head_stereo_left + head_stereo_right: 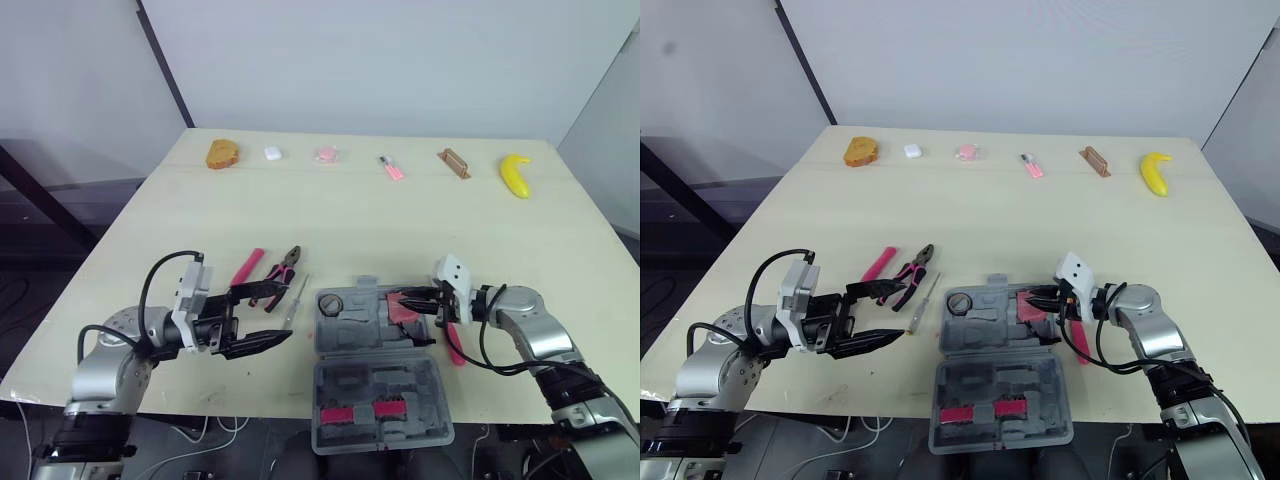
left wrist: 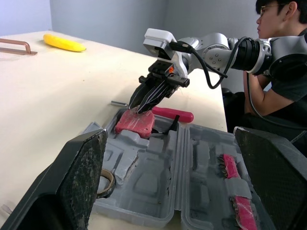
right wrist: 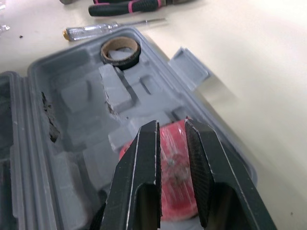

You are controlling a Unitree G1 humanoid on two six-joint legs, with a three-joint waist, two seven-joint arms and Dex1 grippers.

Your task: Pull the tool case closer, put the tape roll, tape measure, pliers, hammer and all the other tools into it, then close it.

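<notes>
Right hand (image 1: 400, 297) over one tape measure (image 1: 403, 312)

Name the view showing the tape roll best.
Right wrist view: the tape roll lies whole in the tool case corner. Both eye views show it small; in the left wrist view a finger half hides it.

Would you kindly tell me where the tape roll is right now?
In the head views the tape roll sits in the open tool case's far left corner, right of the screwdriver.
</notes>
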